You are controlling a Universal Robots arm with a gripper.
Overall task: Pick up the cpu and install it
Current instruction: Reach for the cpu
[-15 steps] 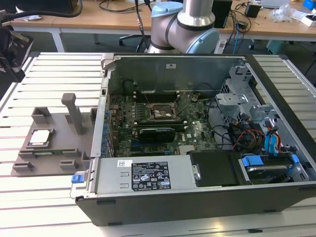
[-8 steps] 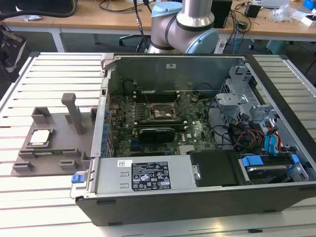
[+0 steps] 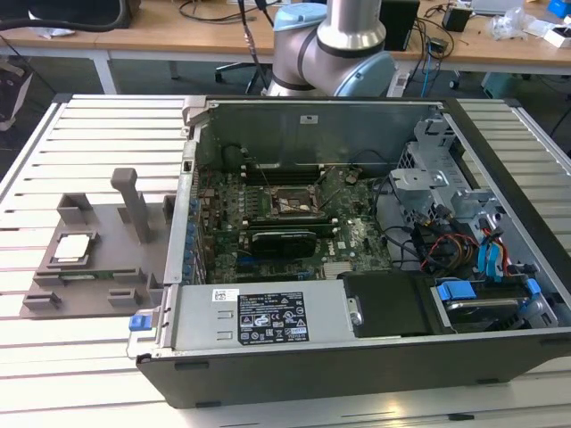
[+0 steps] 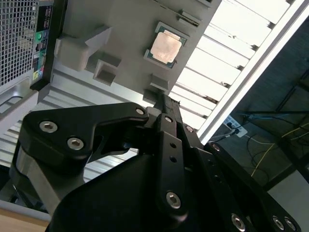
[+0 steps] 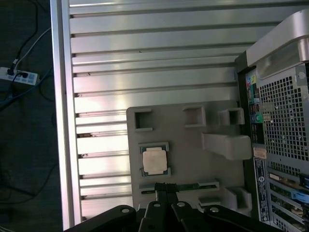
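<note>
Evidently, nothing of the task has been accomplished as yet. The cpu [image 3: 71,249] is seen lying flat, metal top upward, in a square recess of the grey fixture plate [image 3: 105,234], which is set on the slatted table [image 3: 98,134] at the exterior view's left, just beside the open computer case [image 3: 312,125]. In both wrist views the cpu [image 5: 155,160] is shown seated squarely in its pocket, untouched.

The gripper [image 5: 166,186] is held above the plate, near the cpu but clear of it. Its fingers are drawn together with no gap to be made out between them, and nothing is carried in them. In the second wrist view the gripper [image 4: 162,99] is seen with the chip [image 4: 166,47] lying beyond its tips, apart from them.

Inside the case, the dark socket [image 3: 294,203] on the motherboard [image 3: 268,234] can be made out toward the far middle of the board (whether it stands ready to receive the chip cannot be judged from here). No chip is seen in it. Both the picking up and the installing are therefore judged to remain undone, with the arm [image 3: 335,45] standing at the far side of the case.
</note>
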